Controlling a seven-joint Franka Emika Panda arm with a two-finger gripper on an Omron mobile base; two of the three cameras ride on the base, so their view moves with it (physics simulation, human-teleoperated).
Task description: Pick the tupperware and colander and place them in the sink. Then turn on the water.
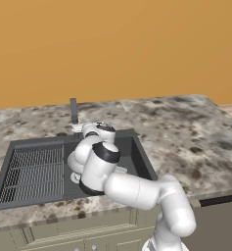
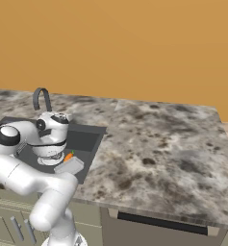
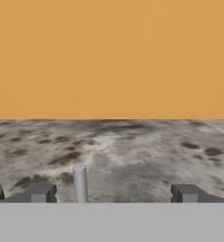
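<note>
Sink (image 1: 19, 147) first, at the left of my left base view: dark basin sunk into the mottled stone counter (image 1: 186, 132), its ribbed drainboard (image 1: 32, 174) taking the left half, bare and dry. Moving right, the dark faucet (image 1: 74, 111) stands upright at the back rim, and my arm folds over the basin's right half, hiding most of what lies there. From the right base view I make out more: the colander (image 2: 49, 154), a round white bowl, sits inside the basin directly under my wrist, and the tupperware (image 2: 69, 166) lies just beside it toward the near rim, with a small orange scrap (image 2: 68, 157) between the two that I take for a carrot. Both containers look already down in the sink, so I judge the placing done and the tap to be the step in hand; no stream shows at the spout. That would explain the wrist posture: the hand is turned level, looking across the counter at the orange wall (image 3: 111, 56) rather than down. In the hand view a grey upright post (image 3: 80, 183) rises between the fingertips, left of centre, which I read as the tap lever or faucet stem, though I cannot say which. Gripper (image 3: 113, 194) spread wide, nothing in it, tips either side of the post without touching it. Rightward, the counter runs on bare.
</note>
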